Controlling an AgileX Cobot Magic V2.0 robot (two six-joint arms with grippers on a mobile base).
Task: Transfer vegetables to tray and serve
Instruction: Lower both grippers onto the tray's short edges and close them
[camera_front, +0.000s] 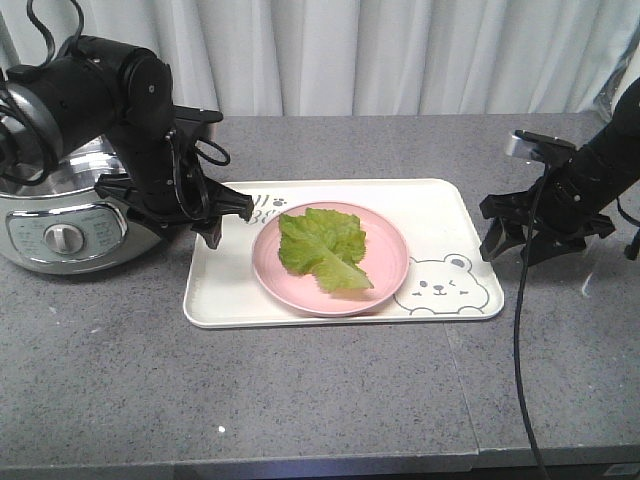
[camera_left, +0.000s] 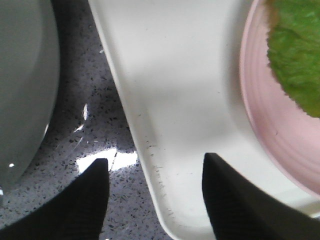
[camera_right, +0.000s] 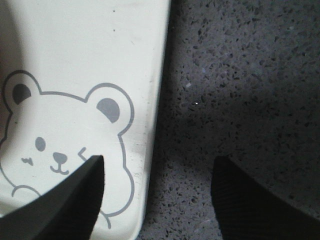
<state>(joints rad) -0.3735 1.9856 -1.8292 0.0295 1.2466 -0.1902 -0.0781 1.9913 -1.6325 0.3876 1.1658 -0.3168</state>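
lettuce leaf (camera_front: 322, 250): lay flat on the pink plate (camera_front: 385, 275), fully inside its rim, nothing touching it
pink plate: sat inside the tray (camera_front: 228, 292), about mid-tray, just left of the bear drawing (camera_front: 437, 280)
tray: flat on the grey desk (camera_front: 300, 400), long side toward the camera, rice cooker (camera_front: 60, 235) just beside its left end
left pincer (camera_front: 228, 222): fingers apart, empty; wrist view showed the left pincer (camera_left: 155, 200) straddling the tray's left rim (camera_left: 150, 165), one finger over the desk, one over the tray floor; contact unclear
right pincer (camera_front: 512, 248): fingers apart, empty, low near the tray's right end; wrist view showed the right pincer (camera_right: 157, 200) set across the right rim (camera_right: 150, 125) beside the bear
step: judged as transfer done, serving left; both pincers lined up to take the tray by its short ends
leaf handling: likely very light, soft, easy to tear; no need to grip it now
tray handling: looked stiff and light with a smooth, probably slippery raised rim; best hold is on that rim at mid short side, both ends together
risk: uneven lift would tilt the tray, the plate could slide and the leaf could slip off
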